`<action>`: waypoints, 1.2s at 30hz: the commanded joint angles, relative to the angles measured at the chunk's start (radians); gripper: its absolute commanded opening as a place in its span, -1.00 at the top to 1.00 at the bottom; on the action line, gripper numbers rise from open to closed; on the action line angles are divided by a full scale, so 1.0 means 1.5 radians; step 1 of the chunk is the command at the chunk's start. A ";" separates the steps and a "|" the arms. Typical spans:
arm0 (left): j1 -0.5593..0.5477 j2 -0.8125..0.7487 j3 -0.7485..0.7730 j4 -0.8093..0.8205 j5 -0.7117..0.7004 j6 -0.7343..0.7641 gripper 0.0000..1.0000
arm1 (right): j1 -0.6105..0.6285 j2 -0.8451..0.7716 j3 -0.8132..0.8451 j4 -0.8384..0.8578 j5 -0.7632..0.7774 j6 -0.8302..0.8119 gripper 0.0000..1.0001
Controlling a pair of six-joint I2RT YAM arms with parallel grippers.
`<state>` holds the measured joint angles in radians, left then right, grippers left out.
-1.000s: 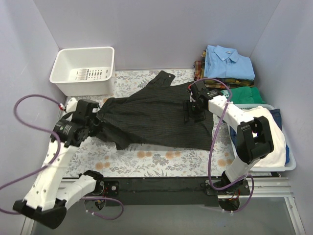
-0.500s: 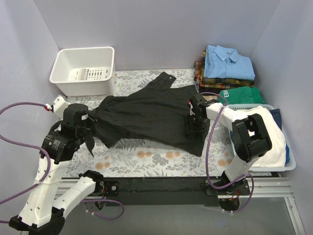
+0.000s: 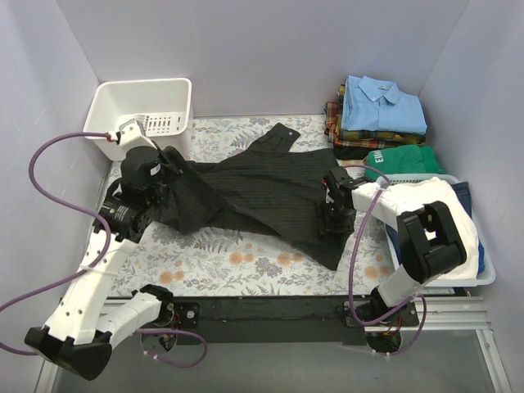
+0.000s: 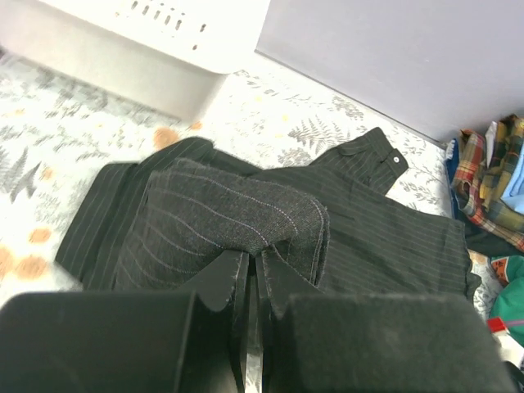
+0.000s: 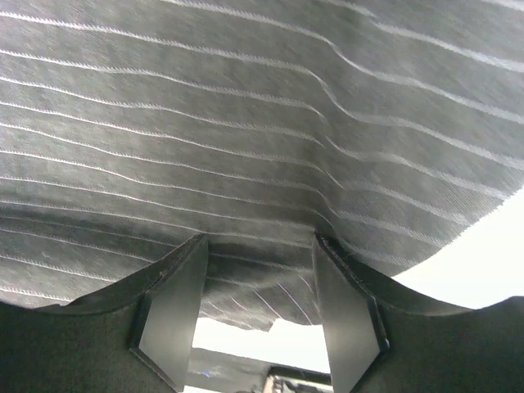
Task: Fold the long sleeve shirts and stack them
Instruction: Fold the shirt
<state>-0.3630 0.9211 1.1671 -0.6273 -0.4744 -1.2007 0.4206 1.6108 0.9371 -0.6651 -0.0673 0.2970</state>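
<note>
My left arm has swung up beside the white basket (image 3: pixel 147 83), dragging a fold of the black pinstriped shirt (image 3: pixel 262 192) across the floral desk (image 3: pixel 246 264). My left jaws are pinched tight on it. My right jaws stand wide, cloth stretched across them. The green garment (image 3: pixel 405 158) has a white label, unreadable. A light blue shirt (image 3: pixel 383 105) tops the plaid stack (image 3: pixel 341 131).

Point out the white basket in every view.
Top external: the white basket sits at the upper left, against the back wall.
Left wrist: it is in the top left corner.
Right wrist: not in it.
Shared landmark: the black pinstriped shirt shows in all three views.
</note>
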 commanded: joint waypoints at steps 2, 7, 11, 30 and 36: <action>-0.001 0.042 -0.006 0.116 0.053 0.063 1.00 | -0.006 -0.102 0.015 -0.026 0.068 0.009 -0.28; -0.001 0.036 -0.036 0.139 0.081 0.069 1.00 | -0.006 -0.178 0.006 -0.036 0.060 0.010 -0.31; -0.001 0.031 -0.048 0.153 0.098 0.074 1.00 | -0.001 -0.187 -0.035 -0.104 0.025 0.023 -0.30; -0.001 0.026 -0.058 0.166 0.127 0.081 1.00 | 0.021 -0.159 -0.150 -0.072 -0.023 0.067 -0.13; -0.001 0.021 -0.058 0.158 0.130 0.079 1.00 | 0.020 -0.117 -0.165 -0.045 -0.022 0.056 0.34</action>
<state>-0.3630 0.9848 1.0863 -0.4026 -0.2901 -1.0958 0.4473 1.4059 0.7082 -0.7700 -0.0883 0.3862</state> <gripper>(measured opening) 0.020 0.446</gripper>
